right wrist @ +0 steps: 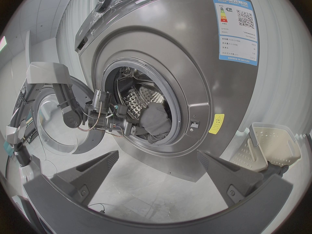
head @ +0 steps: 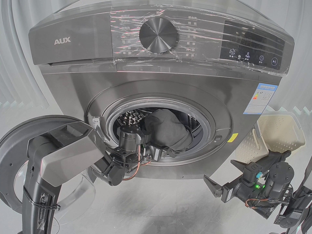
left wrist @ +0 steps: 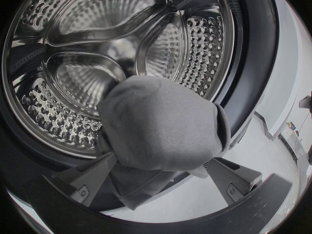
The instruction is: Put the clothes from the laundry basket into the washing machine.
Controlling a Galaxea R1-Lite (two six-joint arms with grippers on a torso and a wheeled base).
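- Left arm (head: 65,150): pale grey angular shell over black joints, with a black strap (head: 42,204) round its lower link.
- Left wrist (head: 130,136): black round housing, with a looped copper-coloured cable (head: 138,171).
- Right wrist (head: 276,179): black, with a green light (head: 258,186), a teal plug (head: 258,175) and a brown cable (head: 252,202).
- Right gripper (right wrist: 157,155): dark grey wedge-shaped fingers (right wrist: 94,169) with ribbed tips and a screw (right wrist: 83,191) near each base.
- Left gripper (left wrist: 159,158): the same build.
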